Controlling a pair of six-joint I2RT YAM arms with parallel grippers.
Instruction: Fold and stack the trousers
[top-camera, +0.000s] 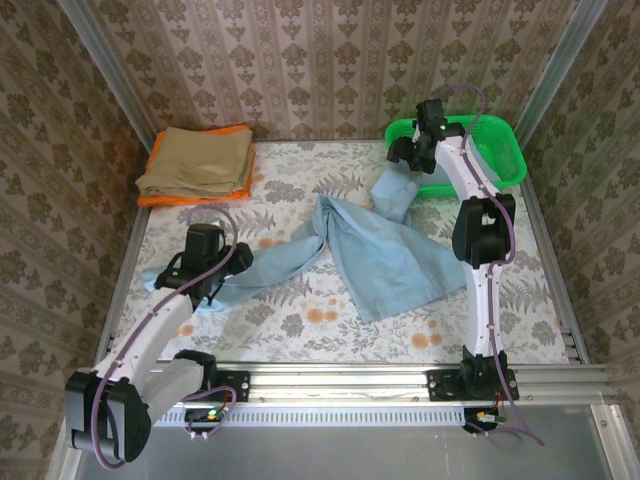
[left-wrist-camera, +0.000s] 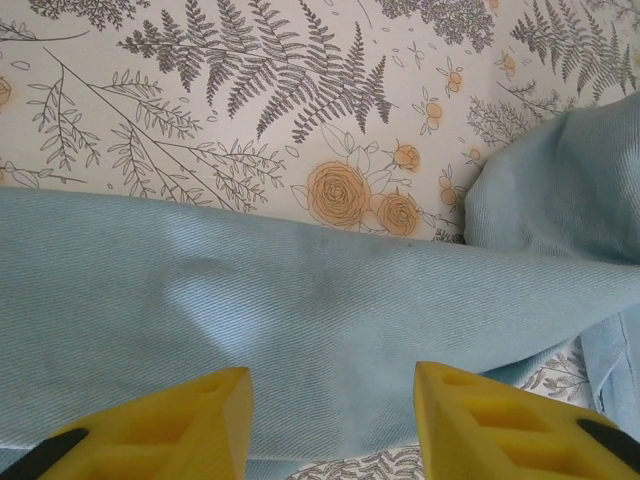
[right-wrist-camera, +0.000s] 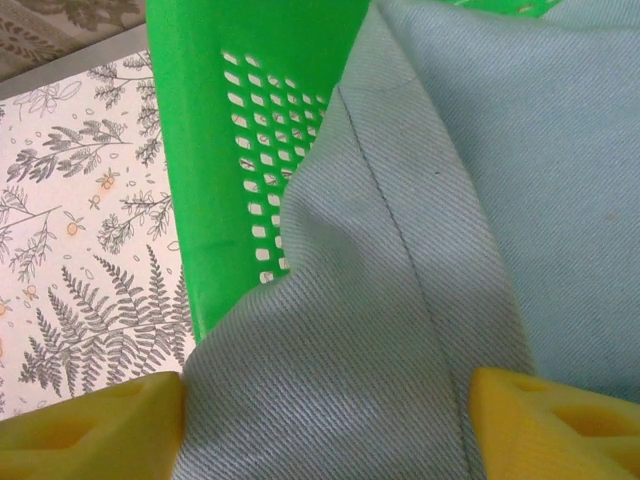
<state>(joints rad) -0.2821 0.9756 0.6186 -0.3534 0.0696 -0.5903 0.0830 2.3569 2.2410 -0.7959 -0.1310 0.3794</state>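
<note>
Left arm (top-camera: 150, 335) bent low, right arm (top-camera: 478, 235) stretched far, the left gripper (left-wrist-camera: 332, 390) and right gripper (right-wrist-camera: 325, 405) point down onto the trousers (top-camera: 385, 260), jaws apart.

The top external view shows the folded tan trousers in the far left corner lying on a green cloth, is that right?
Not quite. The cloth under the folded tan trousers is orange, not green. The top external view shows its orange edge sticking out around them. The rest holds: they lie folded in the far left corner.
</note>
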